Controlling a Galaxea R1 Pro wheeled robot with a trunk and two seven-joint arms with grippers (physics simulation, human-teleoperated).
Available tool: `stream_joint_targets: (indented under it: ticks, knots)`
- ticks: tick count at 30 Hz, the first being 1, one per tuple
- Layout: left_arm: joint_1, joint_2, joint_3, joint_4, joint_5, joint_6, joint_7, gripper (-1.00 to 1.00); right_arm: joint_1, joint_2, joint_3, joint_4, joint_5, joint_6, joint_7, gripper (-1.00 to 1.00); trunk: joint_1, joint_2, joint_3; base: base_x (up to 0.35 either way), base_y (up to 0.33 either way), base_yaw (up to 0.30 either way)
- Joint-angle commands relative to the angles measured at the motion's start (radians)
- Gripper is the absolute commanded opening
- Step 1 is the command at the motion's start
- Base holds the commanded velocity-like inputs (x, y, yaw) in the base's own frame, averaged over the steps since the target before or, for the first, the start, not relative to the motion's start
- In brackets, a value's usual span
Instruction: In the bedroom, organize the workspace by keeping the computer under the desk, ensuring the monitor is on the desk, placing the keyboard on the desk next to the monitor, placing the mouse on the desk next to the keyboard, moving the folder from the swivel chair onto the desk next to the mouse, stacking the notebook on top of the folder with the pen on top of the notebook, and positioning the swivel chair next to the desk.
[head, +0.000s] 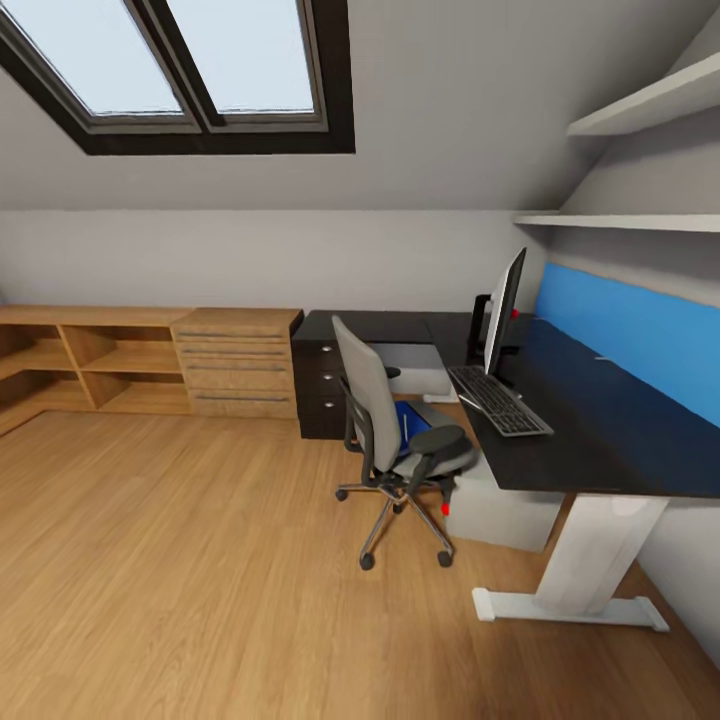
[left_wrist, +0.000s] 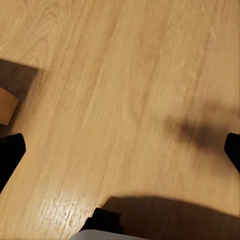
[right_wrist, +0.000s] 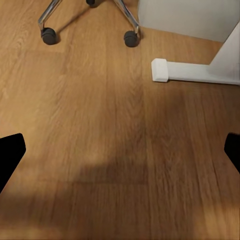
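Blue folder (head: 410, 418) lies on the swivel chair (head: 385, 425) beside the desk (head: 590, 420); we hold both claws wide apart and empty above the floor, and a careless approach may roll the chair on its castors.

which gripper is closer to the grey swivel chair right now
Right. The right gripper hangs open above the wood floor with the grey swivel chair's castors just ahead of it. The left gripper, also open, looks down on bare floorboards.
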Motion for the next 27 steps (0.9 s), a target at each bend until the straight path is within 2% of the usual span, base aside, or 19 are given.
stream_joint_targets:
  ticks: [1, 27]
  knots:
    - [0.0, -0.001, 0.003, 0.0, 0.004, -0.003, -0.002, 1.0, -0.001, 0.0, 0.0, 0.001, 0.011, -0.001, -0.009, 1.0, 0.004, -0.008, -0.004, 0.0, 0.0, 0.0]
    - [0.0, -0.001, 0.003, 0.0, 0.004, -0.003, -0.002, 1.0, -0.001, 0.002, 0.002, 0.001, 0.011, -0.001, -0.008, 1.0, 0.104, -0.19, -0.086, 0.0, 0.0, 0.0]
